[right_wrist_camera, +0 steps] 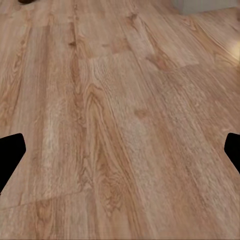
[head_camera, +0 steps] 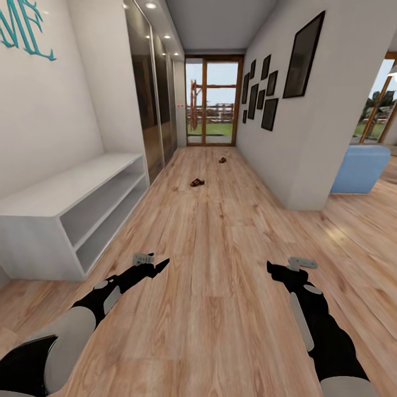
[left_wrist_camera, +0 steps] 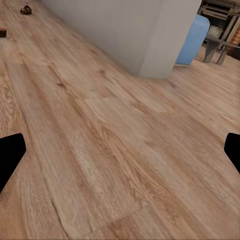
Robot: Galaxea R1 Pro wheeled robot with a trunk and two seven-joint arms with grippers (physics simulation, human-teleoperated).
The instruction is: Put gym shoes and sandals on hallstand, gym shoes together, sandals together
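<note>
Brown sandals [head_camera: 197,182] lie well down the corridor floor [head_camera: 220,248]; both empty grippers, left [head_camera: 160,266] and right [head_camera: 271,268], are spread. The plain white rack [head_camera: 71,215] is the hallstand.

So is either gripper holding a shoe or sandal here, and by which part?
Nothing is held. The left gripper and right gripper are both open over bare corridor floor; the two sandals lie far down the corridor.

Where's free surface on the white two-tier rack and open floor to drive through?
Rack: top and both shelves look bare. Floor is open between rack and the white wall corner. Farther down the corridor, two sandals, near and far, lie mid-lane; gaps remain beside each.
</note>
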